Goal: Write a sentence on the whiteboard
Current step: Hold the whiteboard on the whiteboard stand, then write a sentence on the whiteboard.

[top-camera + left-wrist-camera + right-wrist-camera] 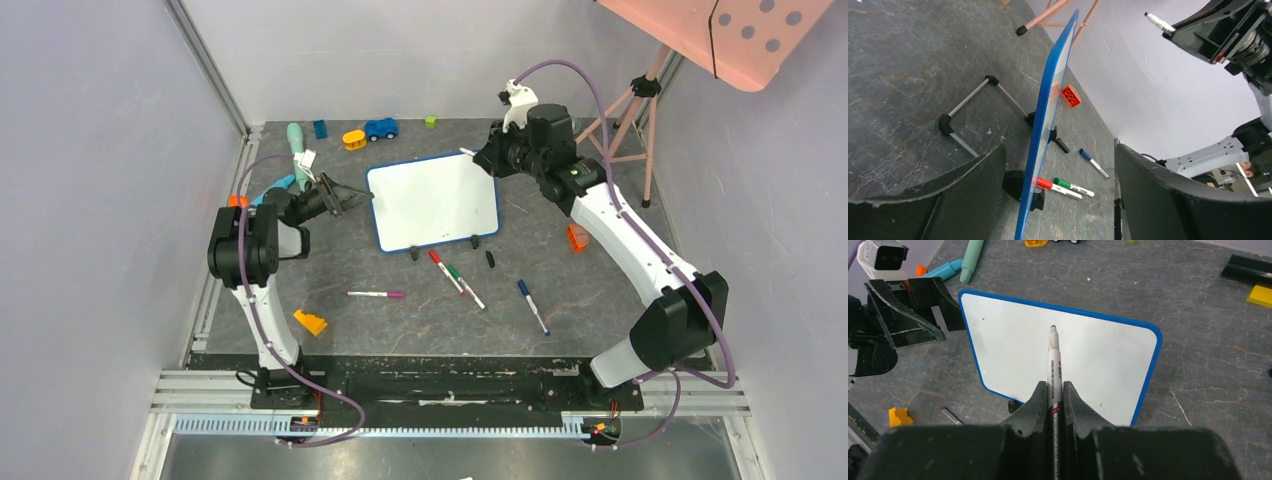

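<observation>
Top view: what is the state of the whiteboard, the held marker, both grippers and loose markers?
whiteboard: standing on its feet, blank
left gripper: open, one finger each side of the whiteboard's edge
right gripper: shut on held marker
held marker: uncapped, tip pointing at whiteboard
red marker: capped, lying flat
green marker: capped, lying flat
blue marker: capped, lying flat

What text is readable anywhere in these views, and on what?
No text is legible in any view.
On the whiteboard: no writing, the surface is blank.
On the held marker in the right end effector: small print along the barrel, too blurred to read.
On the green marker and the red marker lying by the board: label print too small to read.
</observation>
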Controlling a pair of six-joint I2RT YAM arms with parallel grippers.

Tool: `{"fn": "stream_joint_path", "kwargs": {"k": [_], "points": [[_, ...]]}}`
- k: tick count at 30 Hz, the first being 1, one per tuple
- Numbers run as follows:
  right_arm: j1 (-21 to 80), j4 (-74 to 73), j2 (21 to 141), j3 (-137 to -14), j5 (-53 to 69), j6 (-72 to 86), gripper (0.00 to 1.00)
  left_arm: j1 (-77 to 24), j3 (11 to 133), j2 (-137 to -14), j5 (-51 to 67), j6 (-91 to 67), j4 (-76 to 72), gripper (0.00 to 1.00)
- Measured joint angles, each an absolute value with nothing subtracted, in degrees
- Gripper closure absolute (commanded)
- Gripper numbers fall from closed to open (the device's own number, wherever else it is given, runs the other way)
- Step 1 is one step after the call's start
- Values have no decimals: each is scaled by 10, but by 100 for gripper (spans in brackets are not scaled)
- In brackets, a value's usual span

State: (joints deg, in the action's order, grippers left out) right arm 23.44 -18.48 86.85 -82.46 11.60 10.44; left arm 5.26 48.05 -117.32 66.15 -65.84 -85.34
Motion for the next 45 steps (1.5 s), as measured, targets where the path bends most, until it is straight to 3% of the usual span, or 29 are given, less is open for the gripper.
{"fn": "stream_joint_path", "kwargs": {"k": [6,14,24,28,45], "points": [[258,-177,874,-825,105,105,100,34,480,-1196,662,-637,-853,39],[275,-172,890,-825,104,107,100,32,481,-1208,666,-617,-854,80],[279,-172,892,-825,104,107,100,34,490,-1233,666,-608,-855,89],[286,-173,906,-836,104,105,100,34,491,-1234,667,-608,-856,98],[339,-179,920,-844,74,89,100,29,456,-1218,639,-592,-865,98]]}}
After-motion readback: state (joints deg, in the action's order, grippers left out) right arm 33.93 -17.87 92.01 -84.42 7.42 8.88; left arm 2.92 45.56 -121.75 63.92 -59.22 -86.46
